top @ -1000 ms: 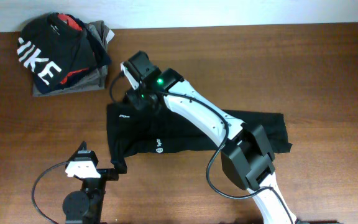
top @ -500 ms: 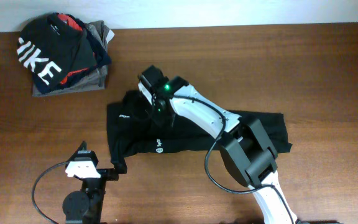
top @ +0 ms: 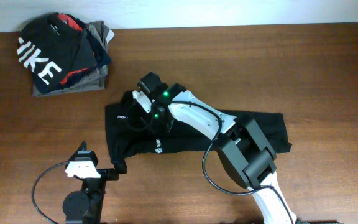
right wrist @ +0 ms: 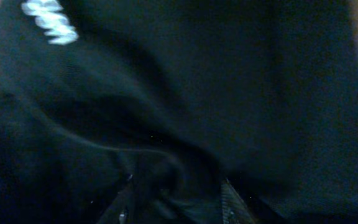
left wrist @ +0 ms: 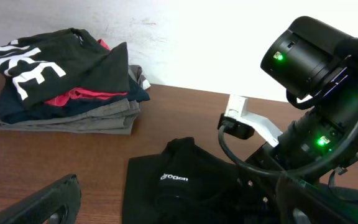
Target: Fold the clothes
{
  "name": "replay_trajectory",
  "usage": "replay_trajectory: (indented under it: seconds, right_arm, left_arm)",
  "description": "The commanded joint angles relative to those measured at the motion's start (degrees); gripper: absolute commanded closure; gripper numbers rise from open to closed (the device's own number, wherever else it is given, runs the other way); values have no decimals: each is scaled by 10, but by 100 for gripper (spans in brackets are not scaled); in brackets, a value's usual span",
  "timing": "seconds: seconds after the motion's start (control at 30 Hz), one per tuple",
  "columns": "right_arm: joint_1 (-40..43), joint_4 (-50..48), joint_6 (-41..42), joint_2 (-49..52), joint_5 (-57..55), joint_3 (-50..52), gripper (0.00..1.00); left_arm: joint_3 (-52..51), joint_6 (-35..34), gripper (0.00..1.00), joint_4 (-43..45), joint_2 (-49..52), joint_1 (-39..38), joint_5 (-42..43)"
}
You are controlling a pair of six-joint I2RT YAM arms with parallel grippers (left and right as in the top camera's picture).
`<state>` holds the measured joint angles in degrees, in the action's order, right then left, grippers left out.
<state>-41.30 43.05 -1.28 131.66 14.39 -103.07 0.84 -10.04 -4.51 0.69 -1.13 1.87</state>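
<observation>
The black leggings [top: 253, 134] lie spread along the table's middle, with a white round logo [top: 158, 147] near the front edge and white lettering [top: 123, 116] at the left end. My right gripper [top: 142, 114] is down on the left end. In the right wrist view its jaws [right wrist: 179, 202] stand apart, with a bunched fold of black fabric [right wrist: 166, 93] between them. My left gripper [top: 117, 169] is open and raised by the garment's front left corner. The left wrist view shows its fingers [left wrist: 48, 199] wide apart before the lettering [left wrist: 174, 178].
A stack of folded garments [top: 64, 56], topped by a black shirt with big white letters, sits at the back left and also shows in the left wrist view [left wrist: 67, 81]. The right arm [top: 197, 118] crosses over the leggings. Bare brown table [top: 291, 62] lies to the right.
My right gripper moved from the garment's back edge down onto its left end, first right, then back left. A small bump of fabric now shows at the back left edge. The left arm stayed still.
</observation>
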Motion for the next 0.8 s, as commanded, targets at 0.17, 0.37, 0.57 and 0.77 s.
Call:
replay_trajectory:
  seconds: [0.17, 0.37, 0.57, 0.77]
  right_arm:
    - [-12, -17, -3, 0, 42, -3, 56]
    - [-12, -48, 14, 0, -18, 12, 96]
    - [17, -16, 25, -17, -64, -94, 96]
    - [79, 43, 47, -19, -193, -263, 95]
  left_arm:
    - [-3, 7, 1, -1, -3, -2, -2]
    - [-3, 7, 1, -1, -3, -2, -2]
    - [-3, 7, 1, -1, -3, -2, -2]
    - [-3, 7, 0, -1, -3, -2, -2]
